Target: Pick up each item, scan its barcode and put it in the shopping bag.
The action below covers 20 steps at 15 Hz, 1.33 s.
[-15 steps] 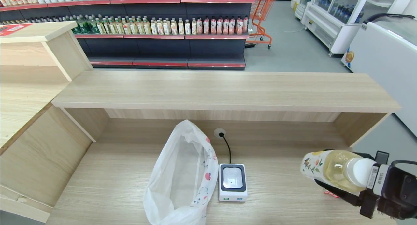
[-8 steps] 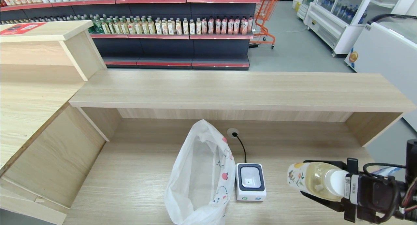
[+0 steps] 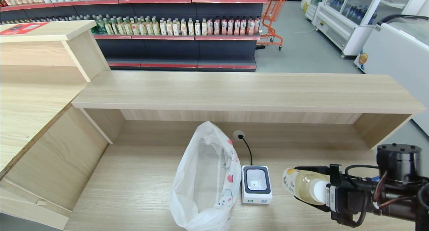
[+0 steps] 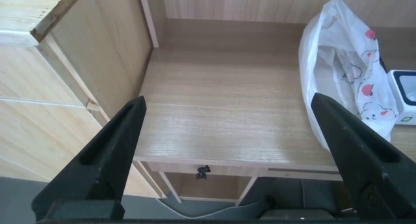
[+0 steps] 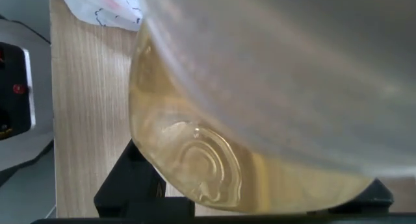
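My right gripper [image 3: 313, 190] is shut on a bottle of pale yellow drink [image 3: 301, 185] with a white cap and a flowered label. It holds the bottle on its side above the counter, just right of the white barcode scanner [image 3: 256, 184]. In the right wrist view the bottle [image 5: 214, 152] sits very close to the lens, with the bag [image 5: 104, 6] at the edge. The white shopping bag [image 3: 206, 180] stands open left of the scanner. My left gripper [image 4: 231, 156] hangs open over the counter's near left edge, with the bag [image 4: 348, 74] off to one side.
A raised wooden ledge [image 3: 248, 92] runs across the back of the counter [image 3: 134, 187], and side panels close it in at left and right. The scanner's black cable [image 3: 248, 147] leads to a hole in the desktop. Store shelves and freezers stand behind.
The head camera has shifted, so the scene slid right. My right gripper carried the bottle left and a little lower, closer to the scanner.
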### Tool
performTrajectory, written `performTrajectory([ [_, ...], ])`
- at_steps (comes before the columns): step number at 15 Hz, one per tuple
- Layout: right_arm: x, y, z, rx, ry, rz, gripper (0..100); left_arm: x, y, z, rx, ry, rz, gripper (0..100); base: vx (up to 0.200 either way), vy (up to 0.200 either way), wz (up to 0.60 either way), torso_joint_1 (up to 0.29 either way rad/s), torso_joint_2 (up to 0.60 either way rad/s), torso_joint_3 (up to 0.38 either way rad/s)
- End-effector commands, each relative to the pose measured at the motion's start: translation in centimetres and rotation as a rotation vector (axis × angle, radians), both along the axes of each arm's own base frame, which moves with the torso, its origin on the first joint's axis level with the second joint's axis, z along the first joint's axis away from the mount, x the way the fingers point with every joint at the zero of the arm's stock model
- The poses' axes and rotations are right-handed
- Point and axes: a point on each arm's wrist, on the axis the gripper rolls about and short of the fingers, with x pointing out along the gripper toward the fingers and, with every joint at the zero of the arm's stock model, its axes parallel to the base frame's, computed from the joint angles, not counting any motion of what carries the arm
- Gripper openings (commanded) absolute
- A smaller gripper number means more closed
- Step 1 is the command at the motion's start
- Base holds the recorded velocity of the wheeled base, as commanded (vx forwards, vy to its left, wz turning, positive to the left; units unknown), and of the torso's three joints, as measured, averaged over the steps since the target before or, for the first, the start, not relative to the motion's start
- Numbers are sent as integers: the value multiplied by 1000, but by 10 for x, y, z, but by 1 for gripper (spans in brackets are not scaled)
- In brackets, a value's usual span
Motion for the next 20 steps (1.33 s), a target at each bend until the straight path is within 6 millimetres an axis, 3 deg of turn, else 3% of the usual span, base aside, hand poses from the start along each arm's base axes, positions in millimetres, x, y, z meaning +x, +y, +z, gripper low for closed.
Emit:
performTrajectory([
  [1,7,4,-19,-20,75,13,0,0,0,0,-1,-1,0,100,0,0,0,0,0,0],
  [6,26,27,-39,-42,72,183,0,0,0,0,-1,-1,0,100,0,0,0,0,0,0],
  [11,72,42,-44,-61,-78,284,0,0,0,0,-1,-1,0,100,0,0,0,0,0,0],
  [15,77,42,-60,-106,-98,319,0,0,0,0,-1,-1,-1,100,0,0,0,0,0,0],
  [20,92,47,-65,-107,-165,322,0,0,0,0,-1,-1,-1,100,0,0,0,0,0,0],
])
